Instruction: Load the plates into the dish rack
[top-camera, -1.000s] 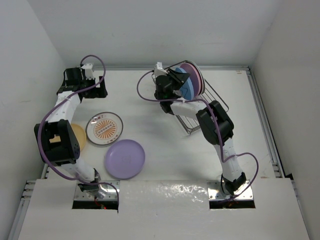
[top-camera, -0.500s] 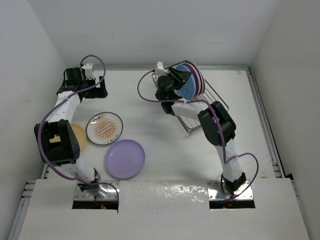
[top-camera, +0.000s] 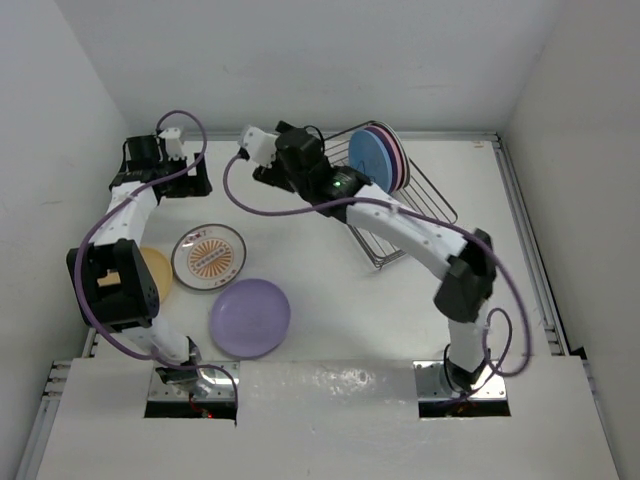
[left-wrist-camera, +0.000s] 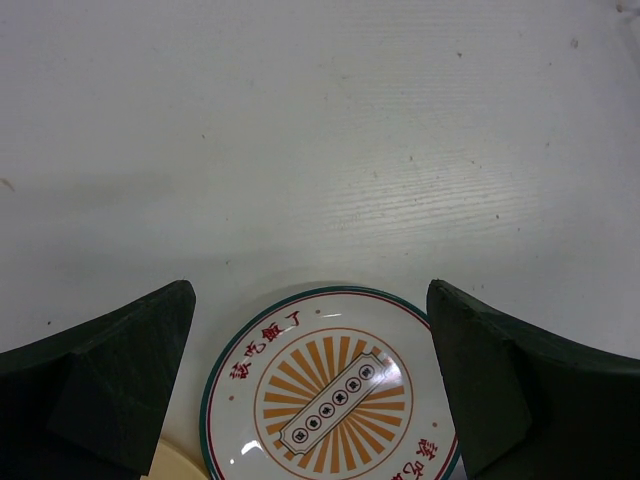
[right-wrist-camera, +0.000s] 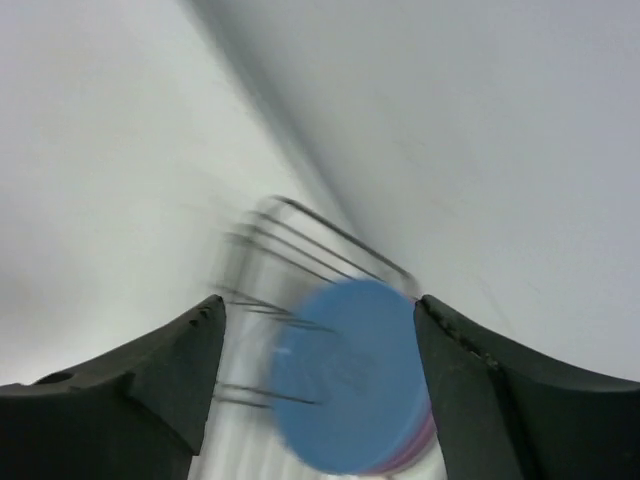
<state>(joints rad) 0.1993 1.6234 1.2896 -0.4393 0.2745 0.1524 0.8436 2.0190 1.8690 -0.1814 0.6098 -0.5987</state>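
The wire dish rack (top-camera: 425, 205) stands at the back right. A blue plate (top-camera: 368, 160) stands on edge in it, with a pink plate (top-camera: 393, 155) close behind. My right gripper (top-camera: 305, 162) is open and empty, left of the rack and apart from it. In the right wrist view, the blurred blue plate (right-wrist-camera: 350, 385) and rack wires (right-wrist-camera: 300, 238) lie beyond my open right gripper (right-wrist-camera: 318, 300). The orange sunburst plate (top-camera: 209, 256), the purple plate (top-camera: 249, 317) and the yellow-orange plate (top-camera: 157, 272) lie flat at the left. My left gripper (top-camera: 185, 178) is open above the sunburst plate (left-wrist-camera: 335, 395).
White walls close in on the left, back and right. The left arm's links (top-camera: 112, 285) overhang the yellow-orange plate. A metal rail (top-camera: 525, 250) runs along the table's right edge. A corner of the yellow-orange plate (left-wrist-camera: 175, 465) shows beside the left finger.
My right gripper has let go of the blue plate and pulled back to the left, away from the rack. The blue plate stays standing in the rack. The left arm has barely moved.
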